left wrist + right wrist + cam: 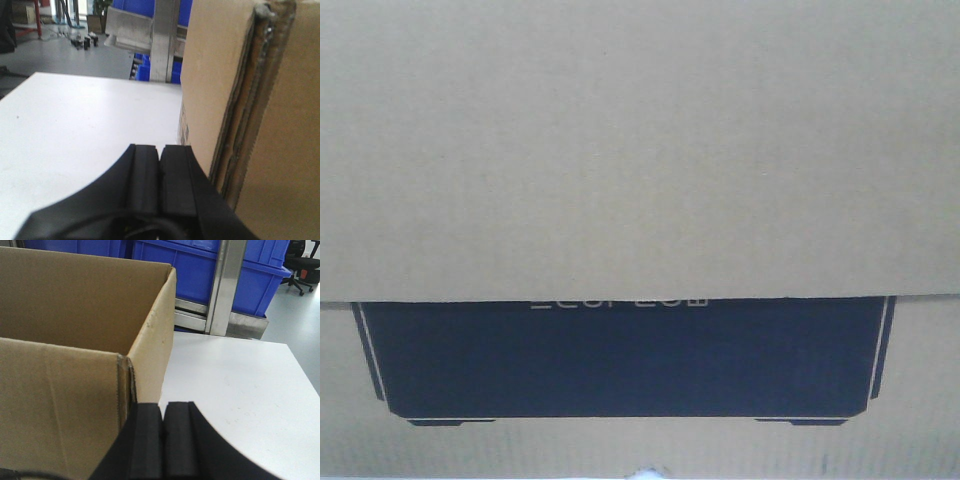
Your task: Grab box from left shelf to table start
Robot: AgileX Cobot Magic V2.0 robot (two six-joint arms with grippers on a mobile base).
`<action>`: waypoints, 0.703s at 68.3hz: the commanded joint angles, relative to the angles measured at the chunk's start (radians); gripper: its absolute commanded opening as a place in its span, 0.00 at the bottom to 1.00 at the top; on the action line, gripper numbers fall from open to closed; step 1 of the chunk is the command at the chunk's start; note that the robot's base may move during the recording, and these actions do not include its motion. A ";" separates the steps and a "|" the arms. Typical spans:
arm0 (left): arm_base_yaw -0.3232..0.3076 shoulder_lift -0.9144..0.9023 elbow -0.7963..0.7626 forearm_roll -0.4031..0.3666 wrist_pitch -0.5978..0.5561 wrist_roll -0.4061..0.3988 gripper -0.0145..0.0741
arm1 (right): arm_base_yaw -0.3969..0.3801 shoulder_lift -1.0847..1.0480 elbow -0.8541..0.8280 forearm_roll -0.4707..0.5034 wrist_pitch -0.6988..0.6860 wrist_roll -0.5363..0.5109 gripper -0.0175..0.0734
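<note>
Box [75, 330] pinched between both clenched hands, over surface [75, 130].
Friction only, nothing grasped: left hand [160, 155], right hand [163, 412]; slip risk, possible tilt.

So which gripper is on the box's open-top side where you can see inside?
The right gripper: its view looks into the box; the left gripper faces only the outer wall.

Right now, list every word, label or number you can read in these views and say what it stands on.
Nothing reads cleanly.
Pale lettering at the top edge of the black panel on the box: cut off by the flap, unreadable.
Small dark print low on the box's side in the left wrist view: too blurred to read.
Blue bins: no text visible.
</note>
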 commanded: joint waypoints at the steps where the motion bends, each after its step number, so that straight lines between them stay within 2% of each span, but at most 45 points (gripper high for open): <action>1: 0.009 -0.016 0.002 -0.009 -0.127 0.005 0.06 | -0.002 0.012 -0.024 -0.005 -0.093 -0.005 0.26; 48: 0.009 -0.016 0.002 -0.009 -0.132 0.005 0.06 | -0.002 0.012 -0.024 -0.005 -0.092 -0.005 0.26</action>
